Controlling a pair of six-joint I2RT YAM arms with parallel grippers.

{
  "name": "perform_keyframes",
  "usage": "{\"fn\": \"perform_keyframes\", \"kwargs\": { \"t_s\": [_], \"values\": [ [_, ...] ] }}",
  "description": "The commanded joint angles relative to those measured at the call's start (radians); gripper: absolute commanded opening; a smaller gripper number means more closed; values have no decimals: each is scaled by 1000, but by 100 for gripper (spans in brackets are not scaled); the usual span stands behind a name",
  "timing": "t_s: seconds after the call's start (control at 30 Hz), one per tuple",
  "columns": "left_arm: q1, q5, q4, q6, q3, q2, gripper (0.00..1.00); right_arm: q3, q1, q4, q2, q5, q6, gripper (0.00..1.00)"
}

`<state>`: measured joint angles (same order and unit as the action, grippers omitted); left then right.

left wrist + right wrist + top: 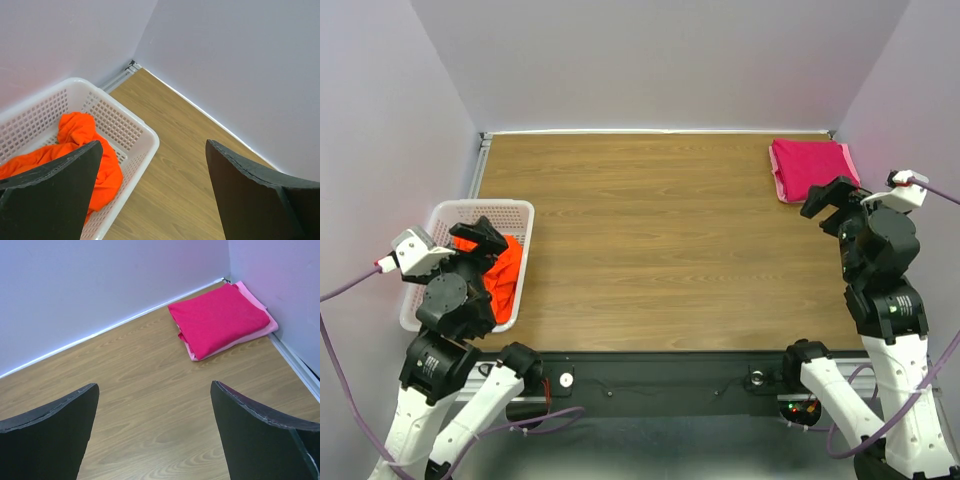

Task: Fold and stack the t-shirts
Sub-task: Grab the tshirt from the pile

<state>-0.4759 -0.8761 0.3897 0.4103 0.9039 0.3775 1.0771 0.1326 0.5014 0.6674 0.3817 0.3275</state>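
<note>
Orange t-shirt [77,131] looks limp and light, best pinched at its raised bunch; left pincer [152,144] and right pincer [153,385] gape empty.

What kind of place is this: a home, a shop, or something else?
Probably a robotics lab test cell: plain walls box in a wooden table, and a left arm and a right arm are mounted at its near edge. The folded pink shirt looks like a test prop.

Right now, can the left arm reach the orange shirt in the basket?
Probably yes. The left gripper hangs open over the basket, and the orange shirt lies uncovered inside it, with nothing in between.
</note>
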Motion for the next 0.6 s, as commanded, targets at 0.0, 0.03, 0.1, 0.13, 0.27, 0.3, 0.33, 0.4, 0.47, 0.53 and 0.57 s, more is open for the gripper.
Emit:
{"fn": "perform_keyframes", "kwargs": {
  "t_s": [0.0, 0.03, 0.1, 0.13, 0.27, 0.3, 0.33, 0.4, 0.47, 0.53, 0.57],
  "values": [
    [0, -21, -6, 1, 4, 23, 96, -5, 9, -37, 6, -20, -16, 99],
    [0, -21, -5, -2, 1, 40, 96, -5, 10, -37, 12, -39, -16, 99],
    [0, -15, 6, -2, 6, 70, 96, -5, 9, -38, 23, -59, -4, 99],
    [0, 0, 21, 1, 10, 92, 96, -5, 10, -40, 29, -82, -2, 99],
    [2, 71, 47, 22, 46, 242, 96, -12, 9, -43, 58, -142, 5, 100],
    [2, 86, 52, 31, 64, 271, 96, -14, 9, -43, 75, -156, -1, 100],
    [3, 118, 63, 38, 72, 337, 96, -16, 10, -43, 95, -187, -2, 100],
    [6, 134, 99, 71, 111, 409, 96, -16, 9, -43, 115, -213, -2, 100],
    [38, 166, 146, 97, 136, 510, 96, -16, 10, -41, 139, -265, 2, 100],
    [130, 201, 190, 116, 165, 590, 96, -22, 10, -43, 159, -329, 16, 100],
    [184, 222, 201, 114, 171, 607, 96, -25, 10, -43, 165, -352, 21, 100]
  ]
}}
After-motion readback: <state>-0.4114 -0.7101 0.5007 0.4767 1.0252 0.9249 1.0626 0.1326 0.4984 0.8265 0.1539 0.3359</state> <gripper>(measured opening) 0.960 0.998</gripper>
